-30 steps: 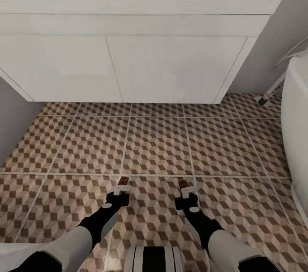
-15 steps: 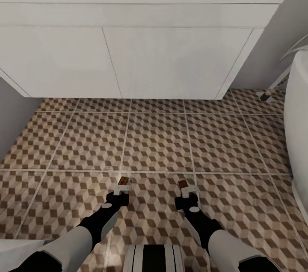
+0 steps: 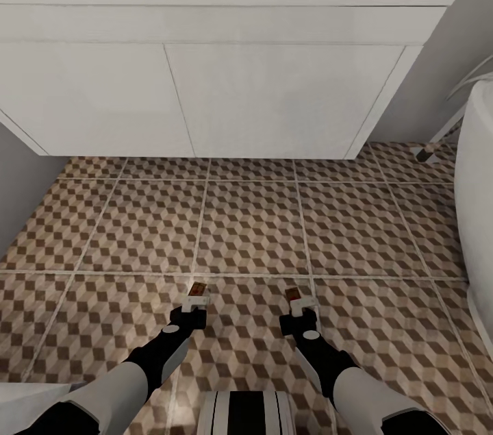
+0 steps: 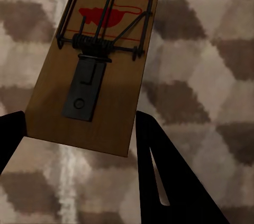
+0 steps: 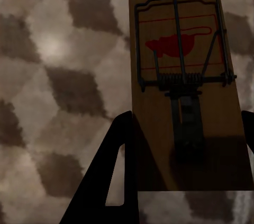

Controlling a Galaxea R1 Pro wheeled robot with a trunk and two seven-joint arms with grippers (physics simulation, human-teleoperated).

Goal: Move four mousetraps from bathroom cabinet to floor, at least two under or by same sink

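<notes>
Cube-patterned brown-and-beige bathroom floor tiles (image 3: 253, 229) run beneath a white wall-hung sink cabinet (image 3: 205, 92) at 12 o'clock. The left end effector (image 3: 196, 301) pinches a flat brown wooden mousetrap (image 4: 95, 60) printed with a red mouse; the right end effector (image 3: 300, 303) pinches another mousetrap (image 5: 188, 91), with no readable writing on either.

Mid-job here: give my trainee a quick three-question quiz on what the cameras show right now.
1. True or false: the left gripper holds a mousetrap.
2. What is printed in red on the mousetrap in the right gripper?
A) a star
B) a mouse shape
C) an arrow
3. Fill in: past the grippers, the white sink cabinet hangs above the patterned ____ floor.

Key:
1. True
2. B
3. Tile
</notes>
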